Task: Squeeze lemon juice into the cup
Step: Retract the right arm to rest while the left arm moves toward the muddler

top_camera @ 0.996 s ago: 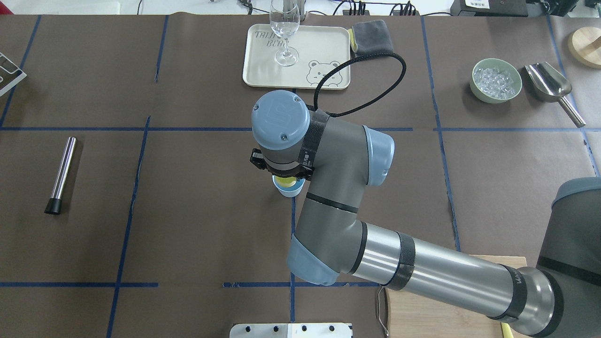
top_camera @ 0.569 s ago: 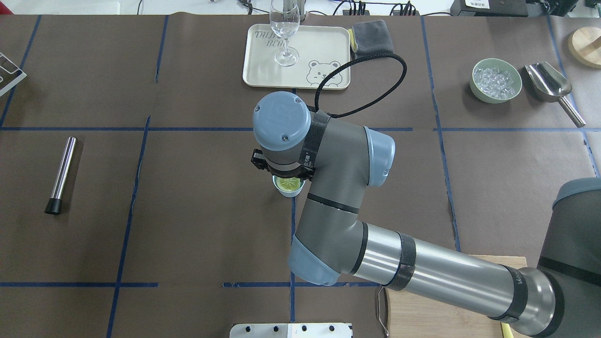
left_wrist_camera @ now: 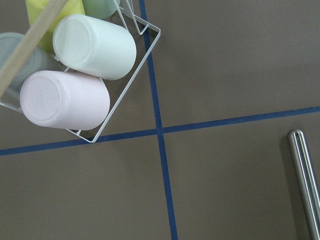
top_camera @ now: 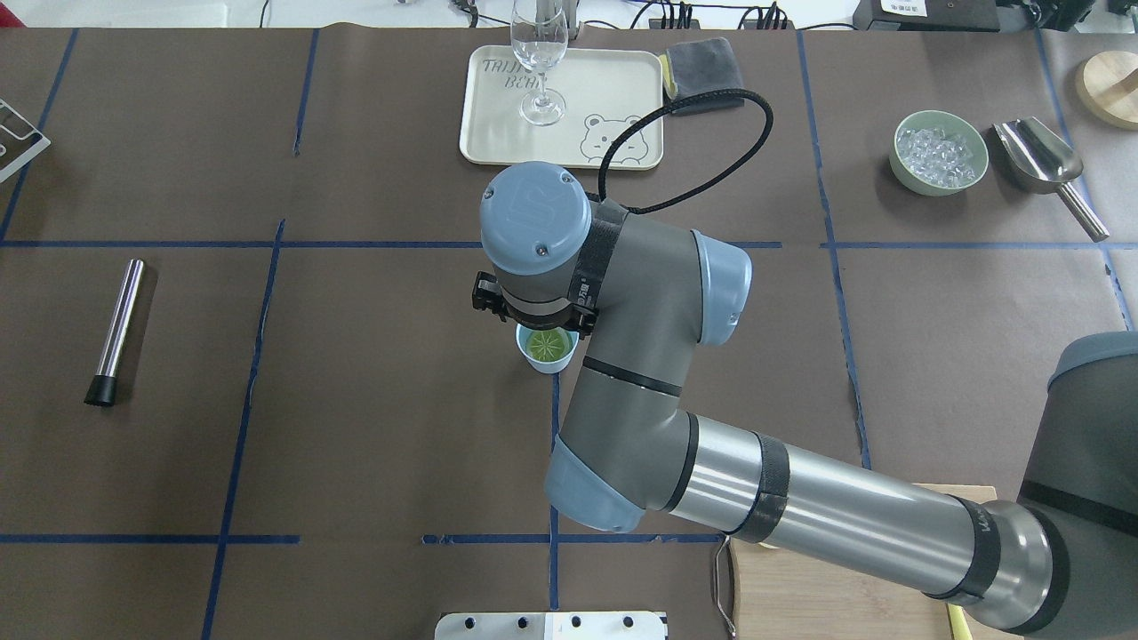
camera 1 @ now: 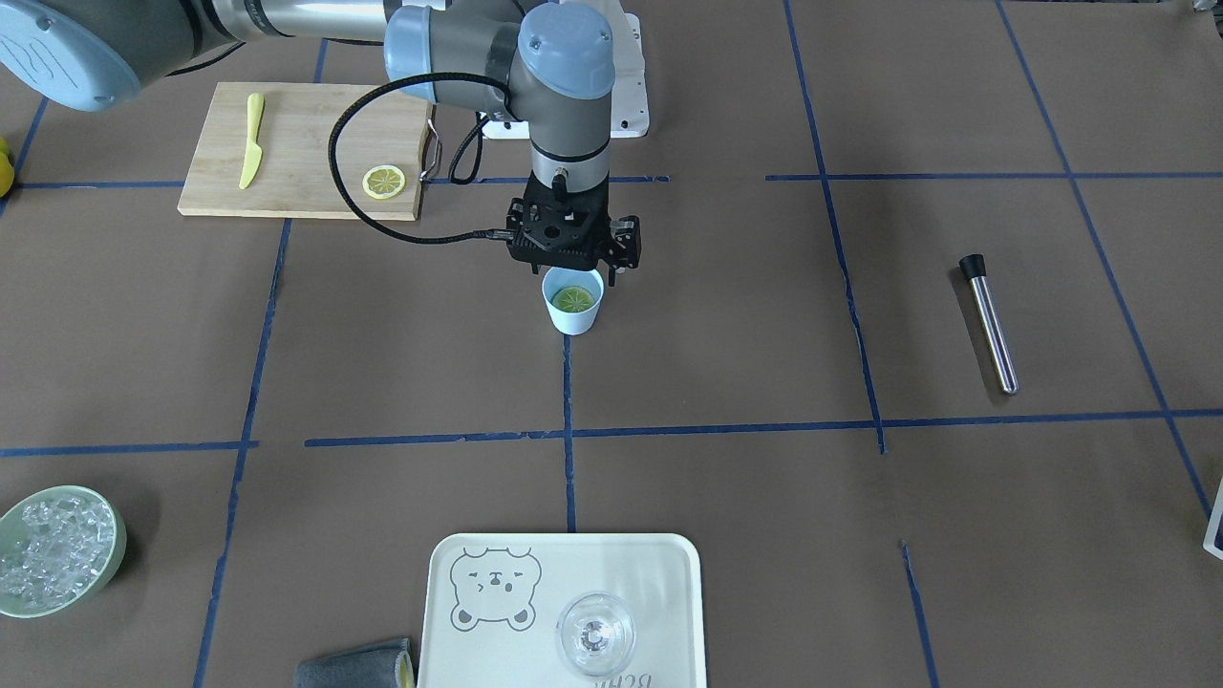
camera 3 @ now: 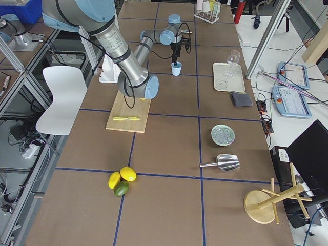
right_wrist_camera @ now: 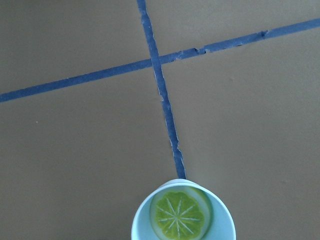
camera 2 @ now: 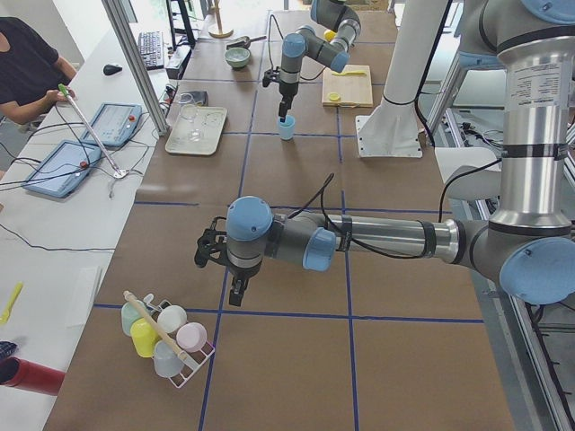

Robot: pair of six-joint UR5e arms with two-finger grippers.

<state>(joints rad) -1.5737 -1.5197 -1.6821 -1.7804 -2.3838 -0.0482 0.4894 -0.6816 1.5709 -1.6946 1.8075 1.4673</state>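
The light-blue cup (camera 1: 573, 313) stands near the table's middle on a blue tape line. A lemon slice (camera 1: 574, 299) lies flat inside it, as the overhead view (top_camera: 547, 343) and the right wrist view (right_wrist_camera: 180, 215) also show. My right gripper (camera 1: 576, 272) hangs just above the cup's rim, open and empty. A second lemon slice (camera 1: 383, 181) lies on the wooden cutting board (camera 1: 306, 124). My left gripper (camera 2: 235, 292) shows only in the exterior left view, beside a wire rack of cups (camera 2: 166, 337); I cannot tell whether it is open or shut.
A yellow knife (camera 1: 250, 140) lies on the board. A metal muddler (camera 1: 989, 323) lies toward the robot's left. A cream tray (camera 1: 497, 573) bears a clear glass (camera 1: 594, 633). A green bowl of ice (camera 1: 57, 549) and a metal scoop (top_camera: 1040, 160) are at the far right.
The lemon slice, held at the cup's mouth a second ago, has dropped into the cup and lies flat. My right wrist has risen slightly.
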